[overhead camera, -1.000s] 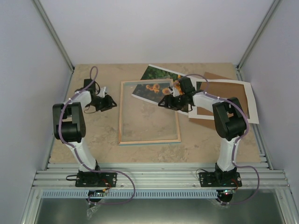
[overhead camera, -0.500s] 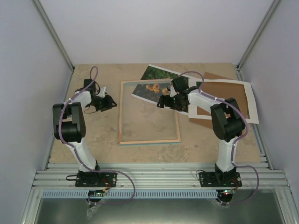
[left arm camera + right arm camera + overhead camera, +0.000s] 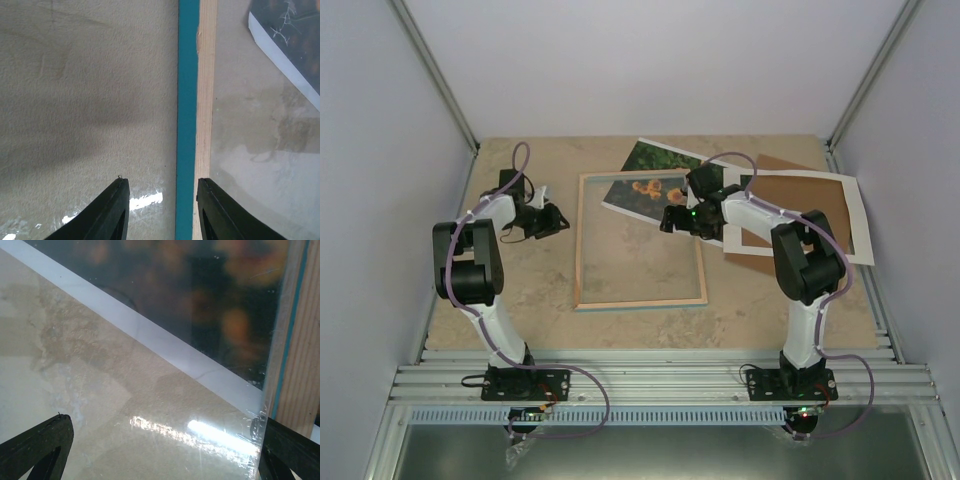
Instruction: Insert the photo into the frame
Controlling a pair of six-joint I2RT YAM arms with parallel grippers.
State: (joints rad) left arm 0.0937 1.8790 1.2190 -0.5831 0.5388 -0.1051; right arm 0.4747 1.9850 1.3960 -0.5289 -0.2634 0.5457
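Note:
The frame (image 3: 640,302) lies flat mid-table, its light wood back up. The photo (image 3: 655,160) lies at its far right corner, its near part under the clear pane. My left gripper (image 3: 560,222) is open and empty; in the left wrist view (image 3: 161,182) its jaws straddle the frame's left rim (image 3: 205,100), blue edge beside the wood, and a corner of the photo (image 3: 295,30) shows there. My right gripper (image 3: 672,222) is wide open and empty over the pane near the photo's white edge. In its wrist view (image 3: 160,425) the photo (image 3: 175,290) shows dark behind the pane, with the wood rim (image 3: 302,365) at right.
A white cut-out mat (image 3: 858,215) lies on a brown backing board (image 3: 800,200) at the far right, partly over the photo's right end. Grey walls close in the table on three sides. A metal rail (image 3: 660,375) runs along the near edge.
My right gripper has turned and opened wider over the frame's far right part. The left arm, frame and photo have not moved.

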